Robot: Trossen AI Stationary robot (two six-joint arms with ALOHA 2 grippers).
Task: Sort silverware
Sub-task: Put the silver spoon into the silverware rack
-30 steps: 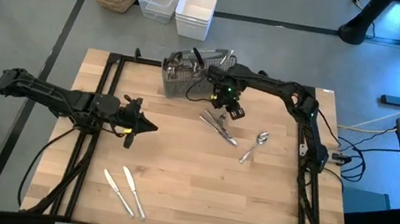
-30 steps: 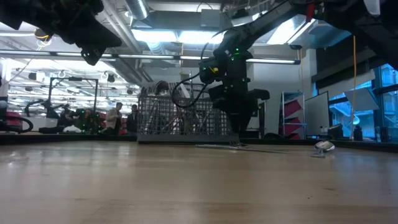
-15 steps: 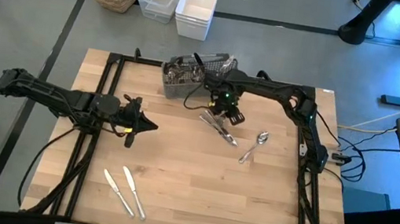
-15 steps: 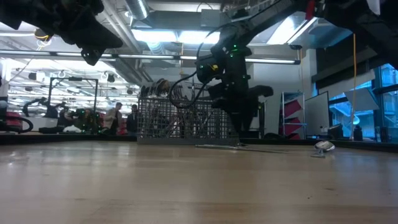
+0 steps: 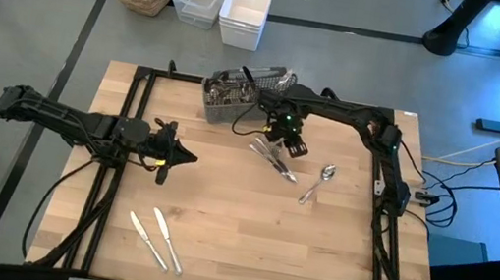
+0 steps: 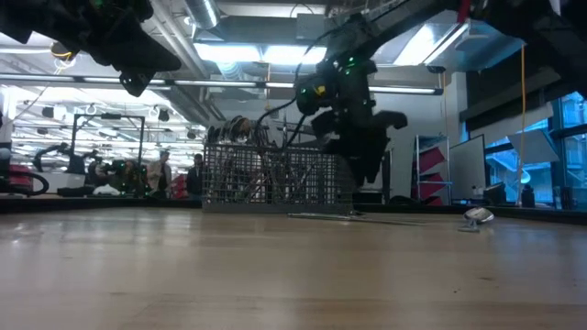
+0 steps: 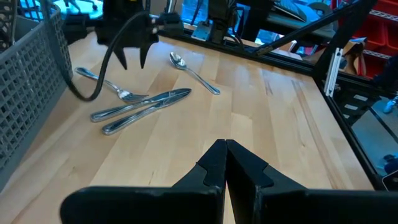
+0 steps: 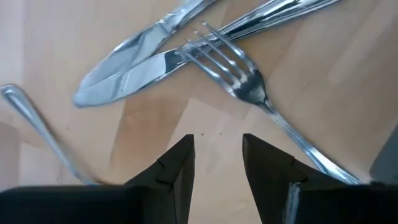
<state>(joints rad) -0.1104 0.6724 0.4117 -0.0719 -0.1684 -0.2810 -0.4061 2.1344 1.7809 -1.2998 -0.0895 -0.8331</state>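
Silverware lies tangled mid-tabletop: a fork (image 8: pixel 239 74) crossing two knives (image 8: pixel 134 68), right gripper (image 5: pixel 286 143) hovering above, jaws apart. A careless pinch could lift several pieces or skid them. Left gripper (image 5: pixel 186 158) waits, jaws together.

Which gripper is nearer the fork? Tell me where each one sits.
Right. The right gripper hovers open just above the fork, which lies across two knives. The left gripper is shut and waits far off, over the table's left side.
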